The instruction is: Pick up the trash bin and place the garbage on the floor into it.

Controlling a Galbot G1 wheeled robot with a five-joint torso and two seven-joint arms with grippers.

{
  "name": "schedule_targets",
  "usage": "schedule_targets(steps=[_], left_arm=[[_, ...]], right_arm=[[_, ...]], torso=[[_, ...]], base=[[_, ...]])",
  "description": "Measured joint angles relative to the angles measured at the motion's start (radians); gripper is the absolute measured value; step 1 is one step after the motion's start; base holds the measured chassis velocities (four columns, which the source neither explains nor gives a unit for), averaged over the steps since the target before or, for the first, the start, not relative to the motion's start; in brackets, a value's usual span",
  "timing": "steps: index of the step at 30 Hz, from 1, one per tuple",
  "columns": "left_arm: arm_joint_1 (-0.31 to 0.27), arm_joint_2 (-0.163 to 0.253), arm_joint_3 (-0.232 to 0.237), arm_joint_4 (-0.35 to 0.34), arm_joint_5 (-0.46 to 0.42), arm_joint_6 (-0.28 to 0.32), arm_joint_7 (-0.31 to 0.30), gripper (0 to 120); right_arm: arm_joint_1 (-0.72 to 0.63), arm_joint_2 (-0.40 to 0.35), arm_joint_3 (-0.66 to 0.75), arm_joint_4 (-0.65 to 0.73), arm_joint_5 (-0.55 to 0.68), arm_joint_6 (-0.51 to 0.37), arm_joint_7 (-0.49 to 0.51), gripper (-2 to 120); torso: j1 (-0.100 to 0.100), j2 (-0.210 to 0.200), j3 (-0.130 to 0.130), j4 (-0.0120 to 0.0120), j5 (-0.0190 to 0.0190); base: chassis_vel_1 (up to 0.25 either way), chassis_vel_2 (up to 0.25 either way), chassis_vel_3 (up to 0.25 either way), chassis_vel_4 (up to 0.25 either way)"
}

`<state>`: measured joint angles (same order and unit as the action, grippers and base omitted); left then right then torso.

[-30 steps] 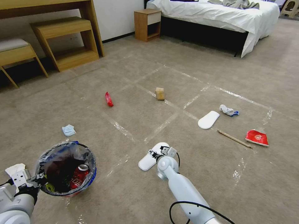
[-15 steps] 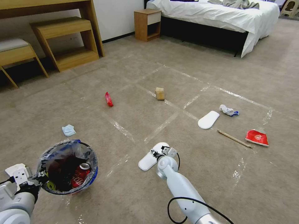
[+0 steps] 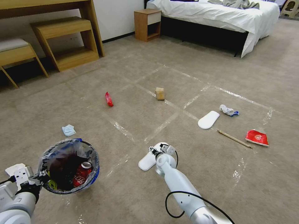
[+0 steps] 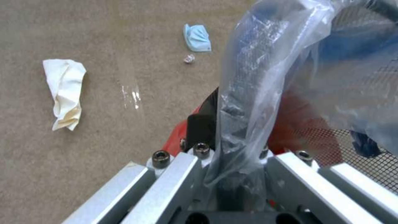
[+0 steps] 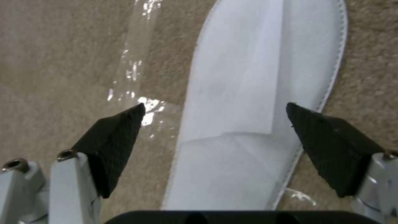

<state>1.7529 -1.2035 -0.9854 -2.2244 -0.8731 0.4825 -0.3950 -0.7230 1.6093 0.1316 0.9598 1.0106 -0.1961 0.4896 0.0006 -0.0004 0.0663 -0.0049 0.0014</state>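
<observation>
Item: white flat fabric slipper (image 5: 257, 102), lying on the beige short-pile carpeted floor (image 3: 193, 62) beside a strip of shiny clear tape (image 5: 136, 62).

Position relative to claw: the slipper lay directly beneath the right gripper (image 5: 215, 119). Its black textured fingertips (image 5: 116, 137) stood wide apart, one over the tape and carpet on one flank, the other over the slipper's stitched edge on the opposite flank. In the right wrist view the slipper's long axis ran away from the wrist, crosswise to the line between the fingertips, so the gap spanned its width. No contact was visible.

Nearer arm: the right. In the head view the right gripper (image 3: 162, 150) hung over the near slipper's far end, with the left arm well apart, low at the robot's left.

Item: small round trash bin with red base, blue band and crinkled translucent plastic liner (image 3: 70, 166). The left gripper (image 4: 232, 168) was clamped on its bag-wrapped rim; a red soda can (image 3: 81, 174) lay inside.

Other litter on the floor: second white slipper (image 3: 208, 119), wooden stick (image 3: 234, 138), flat red wrapper (image 3: 257, 137), blue mask (image 3: 68, 130), tan paper bag (image 3: 160, 93).

Judgement: the coming move likely called for a straight descent and a pinch across the slipper's width.
</observation>
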Motion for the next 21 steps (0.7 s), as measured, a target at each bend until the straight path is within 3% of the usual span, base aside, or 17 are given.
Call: schedule_targets(steps=[14, 21], left_arm=[[0.002, -0.008, 0.004, -0.007, 0.003, -0.009, 0.0, 1], [0.008, -0.011, 0.005, -0.018, 0.005, -0.013, 0.0, 1]], right_arm=[[0.0, 0.0, 0.016, -0.053, -0.034, 0.014, -0.029, 87], [0.006, -0.001, 0.01, -0.068, -0.043, 0.018, -0.045, 80]], torso=[[0.0, 0.0, 0.0, -0.0001, 0.0], [0.0, 0.0, 0.0, -0.0001, 0.0]], base=[[0.0, 0.0, 0.0, 0.0], [0.0, 0.0, 0.0, 0.0]])
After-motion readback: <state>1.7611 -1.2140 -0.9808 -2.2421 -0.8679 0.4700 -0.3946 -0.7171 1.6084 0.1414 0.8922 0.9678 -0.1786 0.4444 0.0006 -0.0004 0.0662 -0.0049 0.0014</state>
